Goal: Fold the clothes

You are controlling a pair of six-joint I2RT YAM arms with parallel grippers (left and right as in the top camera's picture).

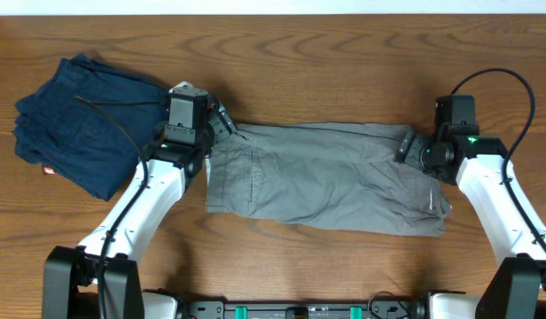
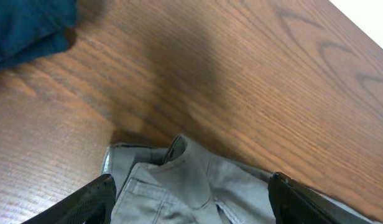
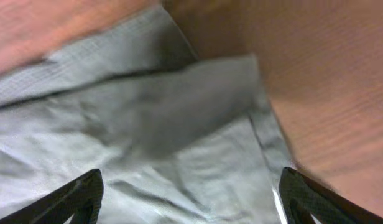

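A brown wood-grain table (image 1: pixel 326 80) filled the overhead view, with a pale strip along its far edge. The shorts (image 1: pixel 326 177) lay flat across the middle of it, long side running left to right, with the pocket seams toward the left end. The left gripper (image 1: pixel 222 122) hung over the far left corner of the shorts and the right gripper (image 1: pixel 406 146) over the far right corner. That pairing looked chosen so both far corners could be pinched together and the far edge drawn toward the near one in a single even fold. In each wrist view the fingers (image 2: pixel 92 196) stood wide apart at the bottom corners of the picture, with gray cloth between them and nothing clamped. The right pair (image 3: pixel 79 193) straddled a layered hem, and the left pair framed a rumpled corner whose edge stood slightly raised. A navy garment (image 1: pixel 78 133) sat folded at the far left, apart from the shorts, probably put there to stay out of the fold. By count there was one pair of shorts, one navy garment and two arms.
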